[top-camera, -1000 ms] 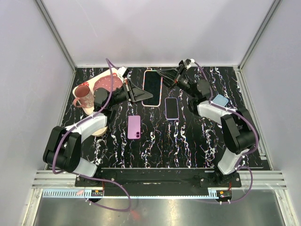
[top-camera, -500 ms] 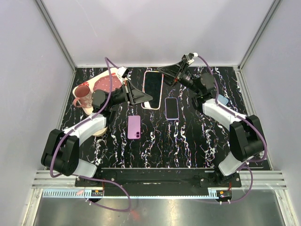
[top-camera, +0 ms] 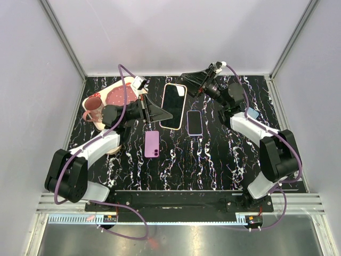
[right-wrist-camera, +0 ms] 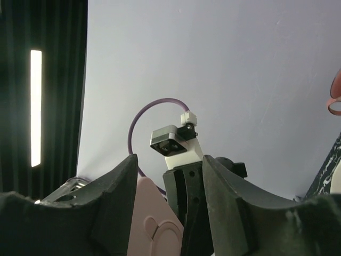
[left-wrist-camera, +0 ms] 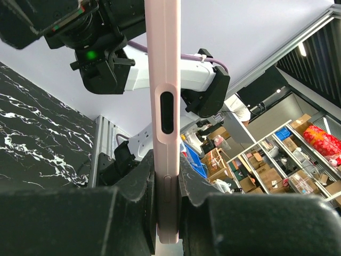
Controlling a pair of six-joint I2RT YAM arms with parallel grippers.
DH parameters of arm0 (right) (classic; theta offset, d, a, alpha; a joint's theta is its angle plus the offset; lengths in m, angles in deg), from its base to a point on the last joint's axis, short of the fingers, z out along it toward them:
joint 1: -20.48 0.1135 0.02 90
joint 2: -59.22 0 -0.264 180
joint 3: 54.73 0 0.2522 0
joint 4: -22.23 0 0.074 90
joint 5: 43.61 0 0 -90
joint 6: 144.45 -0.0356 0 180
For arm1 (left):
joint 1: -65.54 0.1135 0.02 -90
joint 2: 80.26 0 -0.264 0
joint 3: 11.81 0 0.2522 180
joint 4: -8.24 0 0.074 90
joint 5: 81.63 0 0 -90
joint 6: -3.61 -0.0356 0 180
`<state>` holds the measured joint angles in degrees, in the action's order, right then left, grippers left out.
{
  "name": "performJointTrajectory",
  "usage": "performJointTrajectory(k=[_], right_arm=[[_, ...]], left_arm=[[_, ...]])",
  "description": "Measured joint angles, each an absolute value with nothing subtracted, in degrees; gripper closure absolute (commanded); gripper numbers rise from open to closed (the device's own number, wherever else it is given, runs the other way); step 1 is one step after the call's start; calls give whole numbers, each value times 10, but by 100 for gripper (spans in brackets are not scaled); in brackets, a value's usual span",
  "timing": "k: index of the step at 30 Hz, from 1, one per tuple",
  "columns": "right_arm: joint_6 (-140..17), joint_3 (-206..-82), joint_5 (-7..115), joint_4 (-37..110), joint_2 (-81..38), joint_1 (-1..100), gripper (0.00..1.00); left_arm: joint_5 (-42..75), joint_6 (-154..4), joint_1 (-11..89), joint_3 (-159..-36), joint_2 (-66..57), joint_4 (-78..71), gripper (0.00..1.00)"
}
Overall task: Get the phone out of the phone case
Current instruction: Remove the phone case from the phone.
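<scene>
One black, white-veined marble surface (top-camera: 224, 154): it carries two spare handsets and lies under both arms.
Task thing: the large black-screened phone (top-camera: 173, 104) sits inside its pale pink soft case (left-wrist-camera: 162, 64), screen up, angled between the two arms at the far middle. The left wrist view suggests it is raised off the surface.
Left pincer (top-camera: 160, 113): clamped tight on the case's near-left edge.
Right pincer (top-camera: 193, 80): fingers spread wide with nothing gripped between them, poised just beyond the case's far corner.
Spare purple handset (top-camera: 152, 144): lies face down, near the middle.
Spare small dark-screened handset (top-camera: 194, 122): lies just right of the cased phone.
Step in hand: by my reading, the case is braced on one side while the other arm lines up; the phone is not yet out.
Next move: probably the right pincer must close in on the far rim and peel the lip off the phone, without twisting it out of the left grip.
Top view only: shows the screen face and the overall layout.
Left wrist only: shows the case edge-on, its button slot, and the pinch.
Right wrist only: shows the open gap and a pink corner low between the fingers.
</scene>
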<state>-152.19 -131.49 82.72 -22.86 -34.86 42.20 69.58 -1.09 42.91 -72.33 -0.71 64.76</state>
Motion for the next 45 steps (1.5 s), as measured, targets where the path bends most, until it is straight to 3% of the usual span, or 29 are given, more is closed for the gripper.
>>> performJointTrajectory(k=[7, 16, 26, 40, 45], right_arm=[[-1484, -1285, 810, -179, -305, 422, 32], [-1427, -1284, 794, -137, -250, 422, 34], [-1402, -1282, 793, -100, -250, 422, 46], [-1395, -1282, 793, -89, -259, 439, 48], [-1396, -1282, 791, -92, -270, 442, 61]], left_arm=[[695, -40, 429, -723, -7, 608, 100], [691, -64, 430, -723, -7, 560, 100], [680, -71, 433, -723, -7, 537, 100], [664, -71, 434, -723, -7, 525, 100], [663, -71, 435, -723, -7, 516, 100]])
